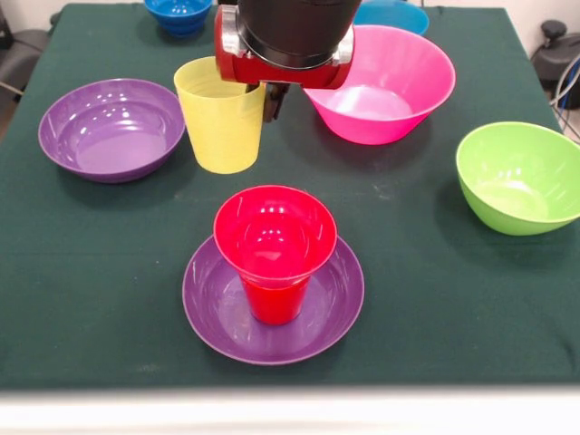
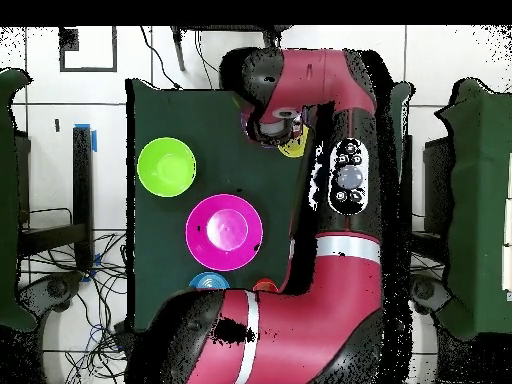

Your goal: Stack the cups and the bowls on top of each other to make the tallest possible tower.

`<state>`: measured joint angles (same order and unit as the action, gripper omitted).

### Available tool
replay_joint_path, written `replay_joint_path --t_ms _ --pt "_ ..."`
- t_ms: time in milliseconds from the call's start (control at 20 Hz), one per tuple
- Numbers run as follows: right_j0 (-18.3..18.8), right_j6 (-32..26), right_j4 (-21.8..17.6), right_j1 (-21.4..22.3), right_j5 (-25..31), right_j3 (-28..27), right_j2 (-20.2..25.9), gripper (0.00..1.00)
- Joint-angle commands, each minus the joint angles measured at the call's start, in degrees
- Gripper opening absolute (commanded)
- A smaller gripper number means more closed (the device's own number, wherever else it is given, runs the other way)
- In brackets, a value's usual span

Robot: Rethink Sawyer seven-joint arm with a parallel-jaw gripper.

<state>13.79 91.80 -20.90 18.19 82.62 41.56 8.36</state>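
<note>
The red cup is standing upright in the middle of a shallow purple bowl near the front edge of the green table. Behind it, the yellow cup is in the air above the cloth, and the gripper is hanging at its rim on the side of the pink bowl; the gripper is holding the cup. A second purple bowl is sitting beside the yellow cup, and a lime green bowl well apart on the other side. A dark blue bowl and a light blue bowl are sitting at the far edge.
</note>
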Motion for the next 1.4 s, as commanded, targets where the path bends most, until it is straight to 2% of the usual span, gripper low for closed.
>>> replay_joint_path --t_ms 50,800,1100,1400 --pt "0.7 -1.9 -0.2 -4.5 -4.4 -2.4 4.3 0.00" --pt "0.0 -1.8 0.3 -6.9 -6.6 -6.0 4.2 0.00" --pt "-0.4 -0.9 0.8 -3.8 -8.7 -0.8 2.8 0.00" --pt "-1.3 -0.4 0.9 -3.2 -8.3 0.0 2.4 0.00"
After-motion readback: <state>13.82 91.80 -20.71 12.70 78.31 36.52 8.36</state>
